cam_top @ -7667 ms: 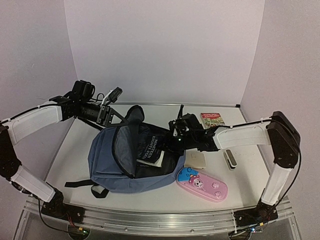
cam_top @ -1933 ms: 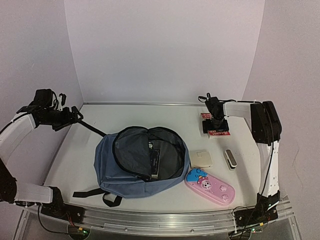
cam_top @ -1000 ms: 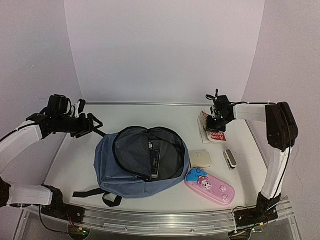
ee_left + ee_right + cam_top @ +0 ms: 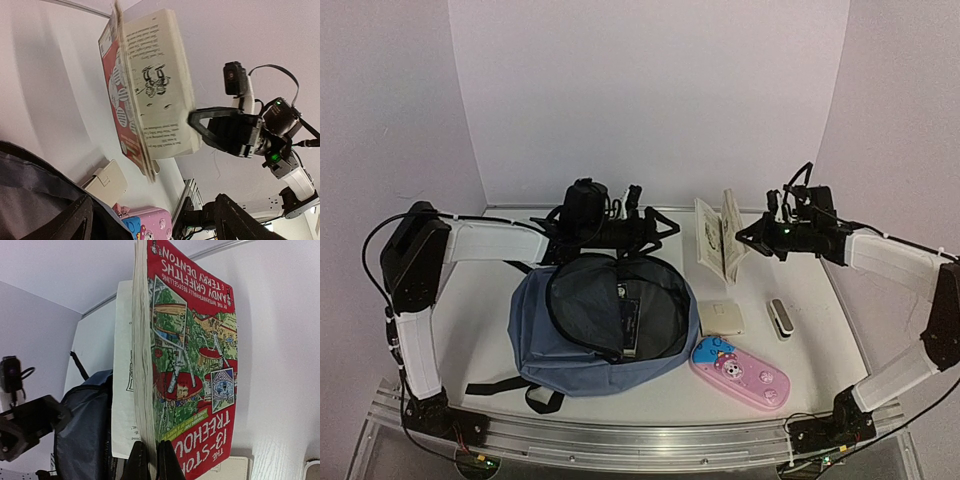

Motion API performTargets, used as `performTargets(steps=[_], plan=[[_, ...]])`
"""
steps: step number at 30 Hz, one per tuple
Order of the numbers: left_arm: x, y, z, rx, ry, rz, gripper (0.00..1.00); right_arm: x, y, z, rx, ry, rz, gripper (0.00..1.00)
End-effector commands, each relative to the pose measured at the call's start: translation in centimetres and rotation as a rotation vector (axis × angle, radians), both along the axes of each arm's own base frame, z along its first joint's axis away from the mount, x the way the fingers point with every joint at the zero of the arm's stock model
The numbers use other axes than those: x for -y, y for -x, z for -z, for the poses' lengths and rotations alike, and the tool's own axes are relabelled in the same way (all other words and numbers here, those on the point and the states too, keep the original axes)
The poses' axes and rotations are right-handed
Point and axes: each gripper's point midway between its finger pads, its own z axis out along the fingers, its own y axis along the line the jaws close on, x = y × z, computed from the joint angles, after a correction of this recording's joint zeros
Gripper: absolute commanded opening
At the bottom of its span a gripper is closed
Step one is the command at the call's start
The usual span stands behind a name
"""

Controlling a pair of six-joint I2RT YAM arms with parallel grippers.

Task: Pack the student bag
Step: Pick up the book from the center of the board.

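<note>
Pinching a red paperback [image 4: 718, 238] upright, pages fanned, in closed right gripper [image 4: 150, 457]; holding left gripper [image 4: 653, 224] wide apart, empty, behind the open student bag [image 4: 532, 322].

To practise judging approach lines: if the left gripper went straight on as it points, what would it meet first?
Probably the red Treehouse paperback held upright by the right gripper; the left gripper's wrist view faces it, though depth is unclear.
</note>
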Motion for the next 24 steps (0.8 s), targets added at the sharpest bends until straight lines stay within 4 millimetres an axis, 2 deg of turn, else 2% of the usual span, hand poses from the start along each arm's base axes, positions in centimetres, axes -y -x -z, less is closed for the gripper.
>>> performTargets(steps=[1, 9, 16, 24], plan=[[2.3, 0.1, -4.7, 0.073, 0.118, 0.082, 0.85, -1.2, 1.0, -6.6, 0.18, -0.111, -0.065, 0.0], [5.2, 1.5, -5.5, 0.081, 0.146, 0.159, 0.89, -3.1, 3.3, -7.7, 0.196, -0.135, -0.132, 0.0], [5.8, 1.7, -4.0, 0.044, 0.117, 0.164, 0.9, -7.6, 5.3, -8.2, 0.217, -0.106, -0.203, 0.0], [4.6, 1.9, -2.7, 0.034, 0.054, 0.121, 0.92, -10.6, 5.7, -5.2, 0.173, 0.021, -0.211, 0.0]])
